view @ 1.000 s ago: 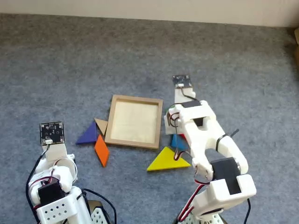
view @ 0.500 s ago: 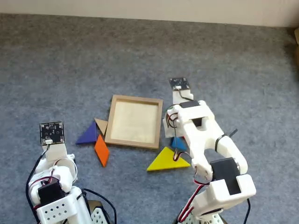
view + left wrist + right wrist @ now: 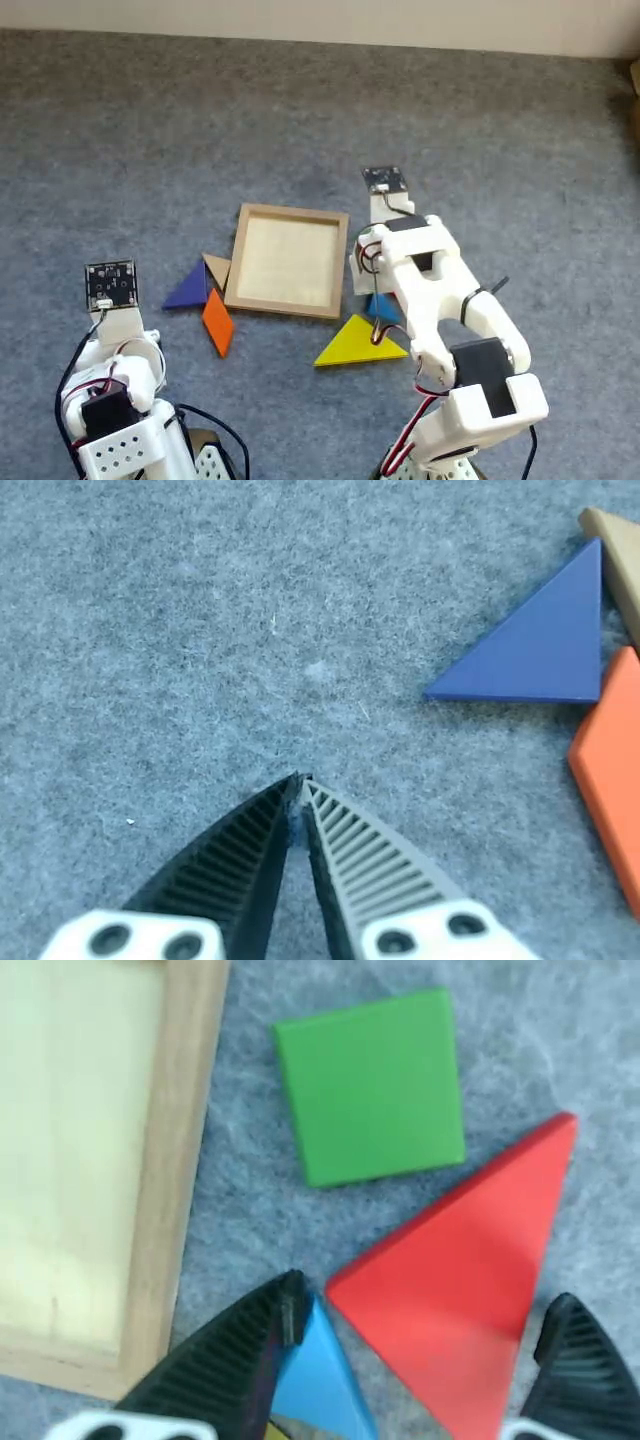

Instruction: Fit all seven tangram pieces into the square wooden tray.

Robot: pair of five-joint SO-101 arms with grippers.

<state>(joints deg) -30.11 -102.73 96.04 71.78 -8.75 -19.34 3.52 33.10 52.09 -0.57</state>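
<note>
The right wrist view shows pieces that the high view mostly covers. A green square (image 3: 370, 1085) lies just beside the right-hand rim of the wooden tray (image 3: 190, 1130), apart from it. Next to the square is a red triangle (image 3: 460, 1280), with one corner close to the tip of a light blue triangle (image 3: 315, 1380). The right gripper (image 3: 425, 1315) hangs over the red triangle with its two fingers spread wide, one on either side and clamped on nothing. Whether the fingertips touch the carpet cannot be told. In the high view the right arm (image 3: 440, 290) lies across that same spot, so the green and red pieces cannot be made out there. Only part of the light blue triangle (image 3: 381, 308) shows, along with the whole yellow triangle (image 3: 360, 342) near the tray's (image 3: 236, 258) near right corner. The tray's floor is bare wood. To the tray's left lie a dark blue triangle (image 3: 188, 288), a tan piece (image 3: 217, 268) against the rim, and an orange parallelogram (image 3: 217, 321). The left wrist view shows these three: the dark blue triangle (image 3: 540, 650) whole, the orange parallelogram (image 3: 610, 770) and tan piece (image 3: 615, 550) only in part. The left gripper (image 3: 300, 785) has its fingers pressed together, holding nothing, over grey carpet (image 3: 200, 630) well away from the tray. In the high view the left arm's (image 3: 110, 390) wrist camera hides that gripper.
</note>
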